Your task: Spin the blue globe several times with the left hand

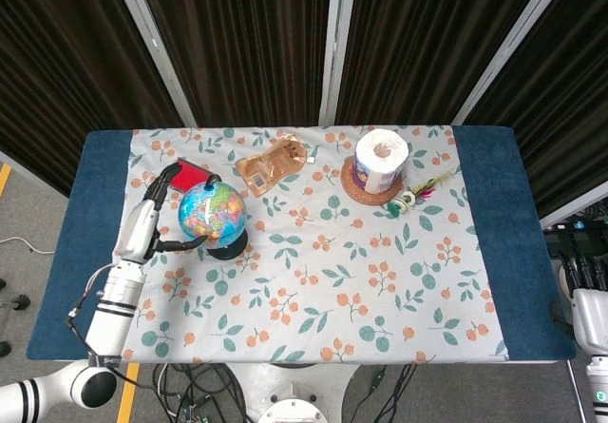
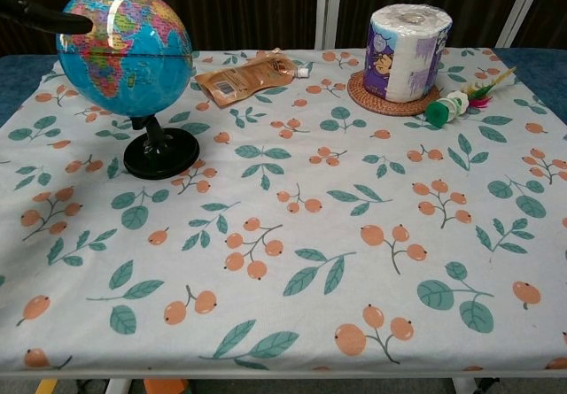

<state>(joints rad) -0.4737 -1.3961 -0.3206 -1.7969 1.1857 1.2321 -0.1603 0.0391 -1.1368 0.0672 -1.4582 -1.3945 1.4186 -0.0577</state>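
Across the whole scene stretches a rectangular worktop (image 1: 532,252) covered in blue fabric, with a pale tablecloth (image 1: 380,290) laid over its middle, printed with green leaves and orange berries. Behind it hang dark pleated curtains (image 1: 247,33) divided by slanted grey metal bars.

Toward the left rear of the cloth stands the blue globe (image 1: 211,211), a glossy sphere printed with multicoloured countries, tilted on a thin black stem over a round black base (image 2: 160,156).

Just to the left of the globe is the robot's left hand (image 1: 163,219), white at the forearm with black fingers (image 1: 186,243). The fingers are spread apart around the globe's left side, one reaching toward its rear and one toward its front. In the chest view, a dark fingertip (image 2: 53,20) touches the globe's upper left surface. The hand holds nothing.

A white piece of the right arm (image 1: 591,318) shows at the far right edge, off the worktop; its hand with black fingers is in sight.

At the right rear, a wrapped white toilet paper roll (image 1: 381,160) stands upright on a round woven coaster (image 1: 366,193). Between it and the globe lies a flat, crinkled brown pouch (image 1: 270,165). Behind the globe, a flat red object (image 1: 191,172) lies partly hidden. Just right of the coaster lies a small green and white toy with pink and yellow feathers (image 1: 415,193).
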